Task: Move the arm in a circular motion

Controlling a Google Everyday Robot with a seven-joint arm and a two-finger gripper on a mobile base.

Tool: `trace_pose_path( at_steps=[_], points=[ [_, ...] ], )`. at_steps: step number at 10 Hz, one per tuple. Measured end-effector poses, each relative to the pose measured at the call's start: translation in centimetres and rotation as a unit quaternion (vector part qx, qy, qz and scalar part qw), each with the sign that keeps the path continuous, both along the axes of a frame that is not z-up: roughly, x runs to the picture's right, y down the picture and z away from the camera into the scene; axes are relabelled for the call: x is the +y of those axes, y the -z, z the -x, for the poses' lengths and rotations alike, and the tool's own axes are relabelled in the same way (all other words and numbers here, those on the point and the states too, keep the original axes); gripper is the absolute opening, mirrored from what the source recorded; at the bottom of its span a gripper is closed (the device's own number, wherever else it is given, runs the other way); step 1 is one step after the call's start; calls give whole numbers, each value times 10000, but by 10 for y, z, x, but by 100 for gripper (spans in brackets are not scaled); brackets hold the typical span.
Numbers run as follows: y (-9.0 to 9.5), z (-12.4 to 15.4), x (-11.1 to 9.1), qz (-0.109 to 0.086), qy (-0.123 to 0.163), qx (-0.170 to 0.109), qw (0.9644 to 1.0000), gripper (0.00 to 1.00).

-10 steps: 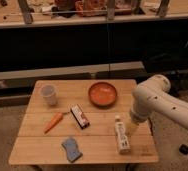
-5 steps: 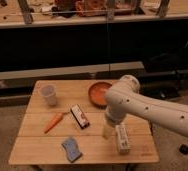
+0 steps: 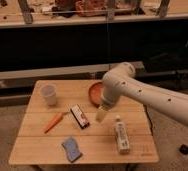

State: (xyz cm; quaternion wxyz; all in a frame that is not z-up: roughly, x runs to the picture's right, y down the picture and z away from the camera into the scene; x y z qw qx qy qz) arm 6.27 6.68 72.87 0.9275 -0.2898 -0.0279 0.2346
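The gripper (image 3: 101,116) is being held above the wooden surface (image 3: 47,145), just right of the snack bar (image 3: 79,116); whether it is open cannot be told. The arm (image 3: 152,97) is being extended from the right, partly covering the orange bowl (image 3: 94,93).

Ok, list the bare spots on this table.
Bare wood on the table: front-left below the carrot, and between sponge and bottle. Crowded mid-table, where the arm hangs its pincer beside the snack bar and bowl.

Wooden table (image 3: 47,150) with cup (image 3: 48,94), carrot (image 3: 53,122), snack bar (image 3: 79,116), sponge (image 3: 72,149), bottle (image 3: 120,135), red bowl (image 3: 94,92)
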Motion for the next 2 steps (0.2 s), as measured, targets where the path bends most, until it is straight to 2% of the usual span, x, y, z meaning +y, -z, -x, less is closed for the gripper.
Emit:
trace_pose_path(
  at_steps=[1,2],
  points=[
    [-7,1,-11,-25,46,-77,10000,80],
    [-30,7,-48,-131,316,-397,9986,80]
  ],
)
